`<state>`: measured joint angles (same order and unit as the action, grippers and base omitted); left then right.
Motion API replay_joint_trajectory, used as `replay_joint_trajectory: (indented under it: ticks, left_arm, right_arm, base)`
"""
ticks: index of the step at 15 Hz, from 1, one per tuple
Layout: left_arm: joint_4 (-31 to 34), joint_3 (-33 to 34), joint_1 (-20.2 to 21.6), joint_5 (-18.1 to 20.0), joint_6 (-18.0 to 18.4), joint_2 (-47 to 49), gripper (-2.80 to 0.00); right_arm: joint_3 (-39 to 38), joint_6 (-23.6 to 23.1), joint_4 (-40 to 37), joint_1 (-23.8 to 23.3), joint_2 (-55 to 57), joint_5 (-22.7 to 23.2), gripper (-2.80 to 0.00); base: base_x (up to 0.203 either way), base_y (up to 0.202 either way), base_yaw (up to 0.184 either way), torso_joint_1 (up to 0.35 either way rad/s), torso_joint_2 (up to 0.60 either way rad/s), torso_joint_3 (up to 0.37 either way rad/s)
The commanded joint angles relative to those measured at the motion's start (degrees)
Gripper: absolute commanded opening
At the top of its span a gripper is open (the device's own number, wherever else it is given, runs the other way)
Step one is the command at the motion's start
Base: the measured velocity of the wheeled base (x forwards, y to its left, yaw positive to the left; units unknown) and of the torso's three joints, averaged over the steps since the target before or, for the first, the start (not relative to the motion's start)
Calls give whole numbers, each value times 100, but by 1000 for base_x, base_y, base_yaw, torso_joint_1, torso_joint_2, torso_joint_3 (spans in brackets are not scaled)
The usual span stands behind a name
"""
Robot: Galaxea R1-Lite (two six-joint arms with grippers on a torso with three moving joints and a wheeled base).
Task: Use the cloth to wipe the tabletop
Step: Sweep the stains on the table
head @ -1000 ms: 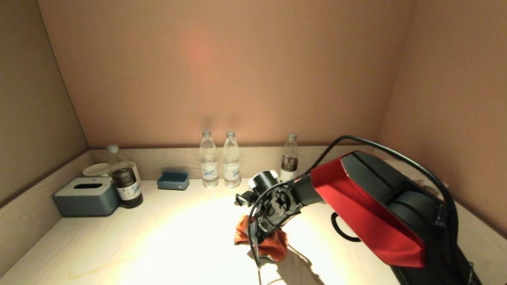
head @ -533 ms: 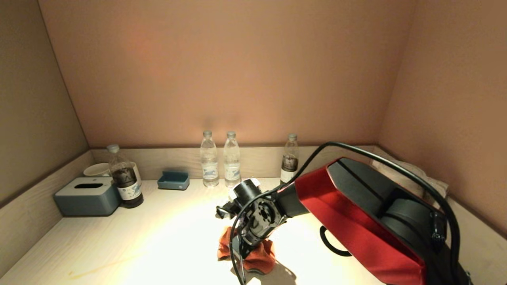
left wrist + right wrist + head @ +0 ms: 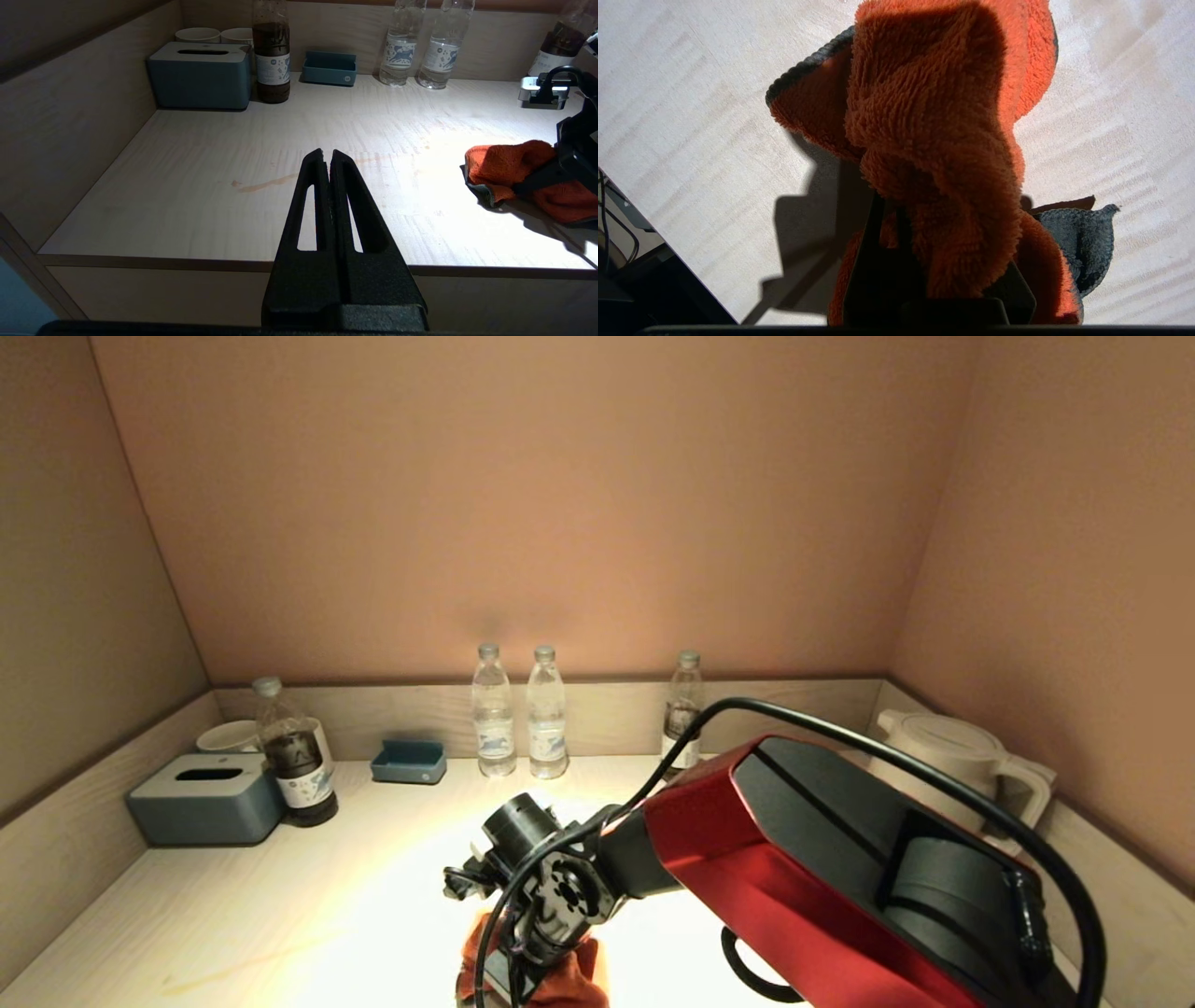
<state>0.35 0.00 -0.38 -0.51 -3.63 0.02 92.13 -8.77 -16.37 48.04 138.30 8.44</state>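
Since a second ago the right claw, clenched on the cloth, has dragged it leftward and nearer across the table. Wiping looks midway; a brownish streak remains. Left claw parked, pinched closed. Bottle labels are unreadable.

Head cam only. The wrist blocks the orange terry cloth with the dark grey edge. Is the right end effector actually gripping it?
Observer: Yes. The right end effector is shut on the cloth, bunched on the pale wood-grain tabletop.
Operator: Left arm? Not in my view.
Observer: The left end effector is shut, empty, parked off the tabletop's near edge.
Operator: Any stains?
Observer: A brownish streak ahead of the left end effector, apart from the cloth.
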Motion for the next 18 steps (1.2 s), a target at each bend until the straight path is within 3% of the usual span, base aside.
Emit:
replay_joint_trajectory:
  ticks: [1, 6, 10, 12, 15, 18]
  left_arm:
    - [0, 0, -6, -2, -6, -2, -280]
    - [0, 0, -6, -2, -6, -2, -280]
    - [0, 0, -6, -2, -6, -2, -280]
    - [0, 0, -6, -2, -6, -2, -280]
    - [0, 0, -6, -2, -6, -2, -280]
    - [0, 0, -6, -2, -6, -2, -280]
  right_arm:
    - [-8, 121, -24, 236, -25, -9, -280]
    - [324, 139, -12, 190, 162, -111, -280]
    - [751, 118, -39, -389, 387, -150, -280]
    - [1006, 102, -54, -967, 498, -156, -280]
    - [1100, 76, -59, -1316, 549, -162, -280]
    - [1105, 56, -53, -2105, 557, -241, -280]
  base:
    - [0, 0, 0, 0, 0, 0]
    - [0, 0, 0, 0, 0, 0]
    - [0, 0, 0, 0, 0, 0]
    - [0, 0, 0, 0, 0, 0]
    - [0, 0, 0, 0, 0, 0]
    - [0, 0, 0, 0, 0, 0]
